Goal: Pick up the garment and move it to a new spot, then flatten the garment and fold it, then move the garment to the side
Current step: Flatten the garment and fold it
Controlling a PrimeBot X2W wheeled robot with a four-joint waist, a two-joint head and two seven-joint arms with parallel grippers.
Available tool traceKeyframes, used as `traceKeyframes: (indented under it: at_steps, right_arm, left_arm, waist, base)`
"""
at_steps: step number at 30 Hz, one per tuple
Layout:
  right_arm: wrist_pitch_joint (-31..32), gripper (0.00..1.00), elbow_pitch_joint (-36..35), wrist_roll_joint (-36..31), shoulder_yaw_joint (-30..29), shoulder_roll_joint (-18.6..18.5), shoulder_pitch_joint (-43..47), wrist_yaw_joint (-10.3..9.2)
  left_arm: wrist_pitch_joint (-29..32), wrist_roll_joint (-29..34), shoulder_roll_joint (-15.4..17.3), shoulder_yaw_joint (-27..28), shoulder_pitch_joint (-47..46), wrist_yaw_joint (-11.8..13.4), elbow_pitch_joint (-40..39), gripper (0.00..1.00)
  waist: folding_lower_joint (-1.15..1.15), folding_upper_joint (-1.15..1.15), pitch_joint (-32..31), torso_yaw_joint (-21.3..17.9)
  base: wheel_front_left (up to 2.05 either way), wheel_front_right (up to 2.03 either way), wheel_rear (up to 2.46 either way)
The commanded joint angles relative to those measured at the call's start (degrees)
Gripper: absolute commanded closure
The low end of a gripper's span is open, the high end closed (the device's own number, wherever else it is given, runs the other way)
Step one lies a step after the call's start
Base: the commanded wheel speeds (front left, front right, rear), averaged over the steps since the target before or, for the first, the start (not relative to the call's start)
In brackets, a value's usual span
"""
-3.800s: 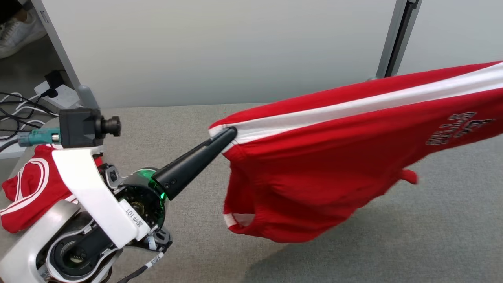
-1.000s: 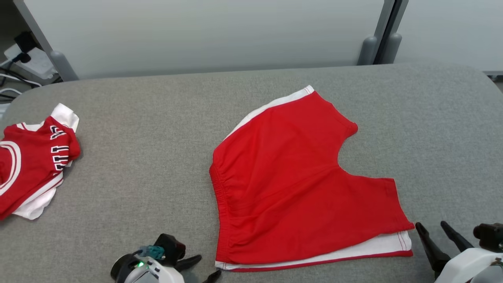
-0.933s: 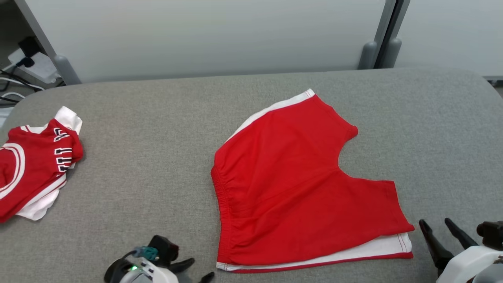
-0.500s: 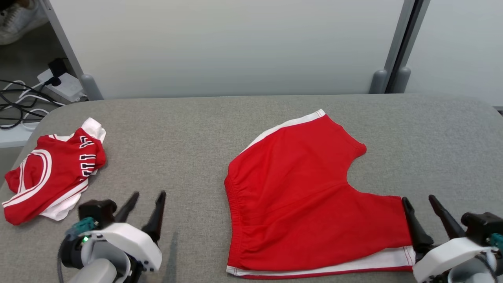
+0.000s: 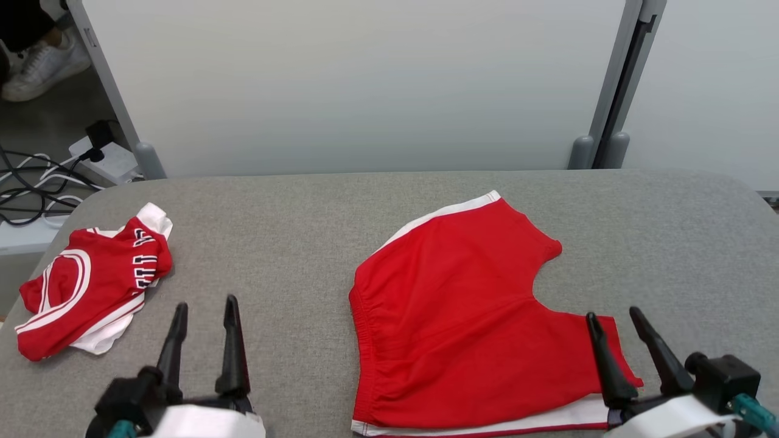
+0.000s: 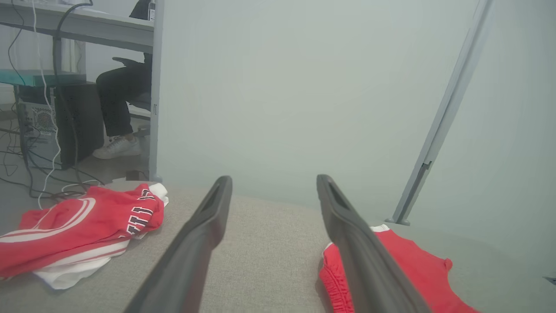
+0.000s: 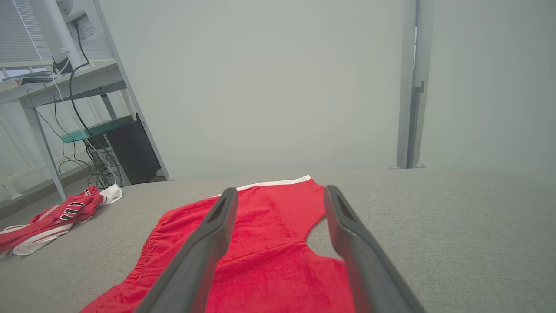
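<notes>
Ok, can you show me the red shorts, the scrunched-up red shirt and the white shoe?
red shorts (image 5: 462,328), head view, middle of the red cloth.
scrunched-up red shirt (image 5: 109,286), head view, red part beside the white ring.
white shoe (image 5: 48,64), head view, its side, top left corner.

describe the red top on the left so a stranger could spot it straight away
Look at the grey table in front of the pale wall. At its left end lies a red top. Unlike the red shorts spread flat to its right, it is crumpled, with white curved stripes and lettering.
</notes>
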Motion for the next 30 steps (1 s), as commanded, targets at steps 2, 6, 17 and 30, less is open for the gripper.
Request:
traceKeyframes:
  at_steps: [2, 6, 17, 30]
  right_arm:
    - [-0.75, 0.0, -1.89, 0.34, 1.39, -0.5, 0.19, -0.01]
    - [-0.75, 0.0, -0.97, -0.65, 2.11, -0.82, 2.41, -0.01]
    - [-0.75, 0.0, -0.07, -1.06, 1.66, -0.81, 6.51, -0.01]
    - [-0.75, 0.0, -1.16, -2.51, 1.33, 0.23, 7.92, -0.01]
  left_arm:
    - [-0.55, 3.12, -0.36, 2.72, 0.28, -0.74, -1.34, 0.0]
    - [-0.55, 9.17, -1.86, 2.65, 3.4, -2.29, 0.7, 0.0]
    - [-0.55, 15.67, -4.43, 3.02, 9.32, -4.54, 5.89, 0.0]
    - [-0.55, 16.45, -4.79, 2.76, 9.51, -5.68, 5.75, 0.0]
  waist:
    - [0.0, 0.0, -0.53, -0.38]
    - [0.0, 0.0, -1.27, -0.6]
    - [0.0, 0.0, -2.76, 0.24]
    - [0.0, 0.0, -3.34, 0.75]
  base:
    - [0.0, 0.0, 0.0]
    - [0.0, 0.0, 0.0]
    - [0.0, 0.0, 0.0]
    - [0.0, 0.0, 0.0]
